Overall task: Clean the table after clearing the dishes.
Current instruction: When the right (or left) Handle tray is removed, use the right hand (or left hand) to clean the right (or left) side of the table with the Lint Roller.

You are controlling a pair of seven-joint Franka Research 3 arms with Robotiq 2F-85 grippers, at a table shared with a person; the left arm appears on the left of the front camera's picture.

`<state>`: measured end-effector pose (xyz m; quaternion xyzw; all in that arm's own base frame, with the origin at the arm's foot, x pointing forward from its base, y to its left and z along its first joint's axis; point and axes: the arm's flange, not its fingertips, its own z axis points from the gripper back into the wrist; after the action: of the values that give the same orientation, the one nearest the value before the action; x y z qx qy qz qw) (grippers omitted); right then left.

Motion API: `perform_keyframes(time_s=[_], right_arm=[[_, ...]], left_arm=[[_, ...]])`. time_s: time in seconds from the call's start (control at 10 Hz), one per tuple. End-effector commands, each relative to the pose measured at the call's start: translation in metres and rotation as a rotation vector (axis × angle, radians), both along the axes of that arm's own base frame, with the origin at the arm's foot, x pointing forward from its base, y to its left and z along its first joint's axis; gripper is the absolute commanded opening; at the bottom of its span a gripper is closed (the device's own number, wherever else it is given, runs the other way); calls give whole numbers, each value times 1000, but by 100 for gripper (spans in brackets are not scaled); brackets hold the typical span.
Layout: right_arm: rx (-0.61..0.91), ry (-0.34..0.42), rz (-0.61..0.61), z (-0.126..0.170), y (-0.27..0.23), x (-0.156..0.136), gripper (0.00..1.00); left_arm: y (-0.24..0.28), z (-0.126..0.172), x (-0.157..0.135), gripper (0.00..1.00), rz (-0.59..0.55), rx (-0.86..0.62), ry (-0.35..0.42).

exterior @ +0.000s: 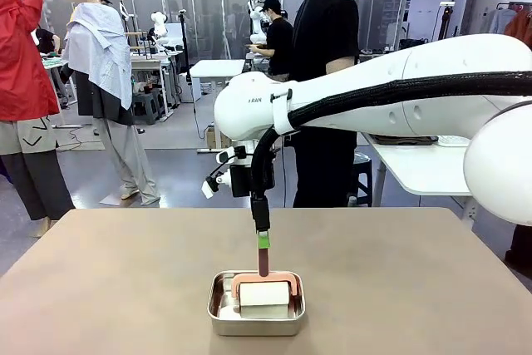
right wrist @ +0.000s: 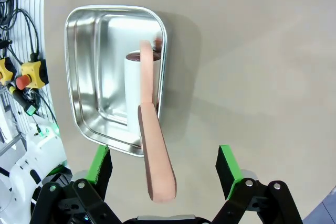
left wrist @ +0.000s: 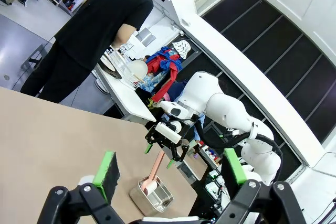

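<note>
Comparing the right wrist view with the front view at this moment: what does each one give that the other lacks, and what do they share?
Right wrist view: the open right end effector from above, its green pads on either side of the pink handle without touching it, plus yellow stop-button boxes. Front view: a person in black standing beyond the far edge. Shared: the steel tin holding the lint roller on the beige table.

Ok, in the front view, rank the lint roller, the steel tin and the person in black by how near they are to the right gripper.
1. Lint roller: its handle stands right under the right gripper.
2. Steel tin: lower, on the table, around the roller.
3. Person in black: beyond the table's far edge.
</note>
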<state>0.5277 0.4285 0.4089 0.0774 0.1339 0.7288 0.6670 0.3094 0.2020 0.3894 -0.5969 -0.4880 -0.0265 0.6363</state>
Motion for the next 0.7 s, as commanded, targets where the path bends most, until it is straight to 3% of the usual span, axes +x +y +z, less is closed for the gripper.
perform_keyframes(time_s=[0.0, 0.6], right_arm=[[43, -1, -38, -5, -6, -16, 100], [46, -13, -56, -11, -14, -21, 100]], left_arm=[[0, 1, -5, 100, -9, -5, -8], [0, 1, -5, 100, -9, -5, -8]])
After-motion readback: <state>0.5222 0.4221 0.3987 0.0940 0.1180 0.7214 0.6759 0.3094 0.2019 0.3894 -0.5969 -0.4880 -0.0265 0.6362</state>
